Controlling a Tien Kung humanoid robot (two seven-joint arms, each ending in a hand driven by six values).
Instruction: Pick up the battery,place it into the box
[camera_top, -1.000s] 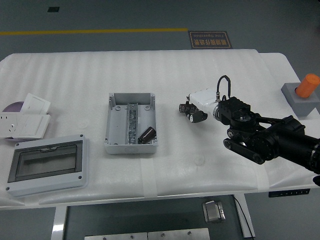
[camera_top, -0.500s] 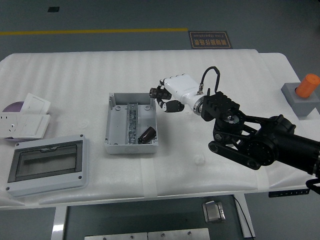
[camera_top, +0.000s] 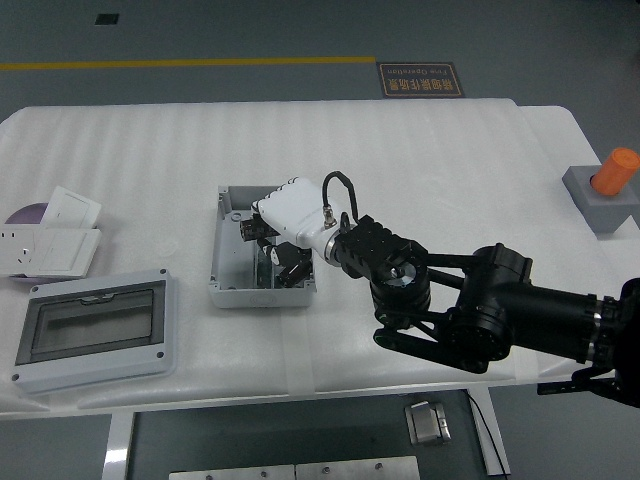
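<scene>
The open grey box (camera_top: 228, 250) stands left of the table's middle. A dark cylindrical battery (camera_top: 297, 269) lies inside it at the near right corner. My right hand (camera_top: 268, 240), white-backed on a black arm, reaches in from the right and hangs over the box's right half, palm down. It sits just left of and above the battery and hides part of the box's inside. Whether it touches the battery does not show. The left arm is out of view.
A grey enclosure with a clear lid (camera_top: 95, 330) lies at the near left. White socket plates (camera_top: 50, 240) and a purple disc (camera_top: 25, 213) lie at the left edge. An orange cylinder in a grey block (camera_top: 608, 185) stands at the far right.
My right hand has swept left across the table, from right of the box to over the box's right half. The battery has stayed in the box.
</scene>
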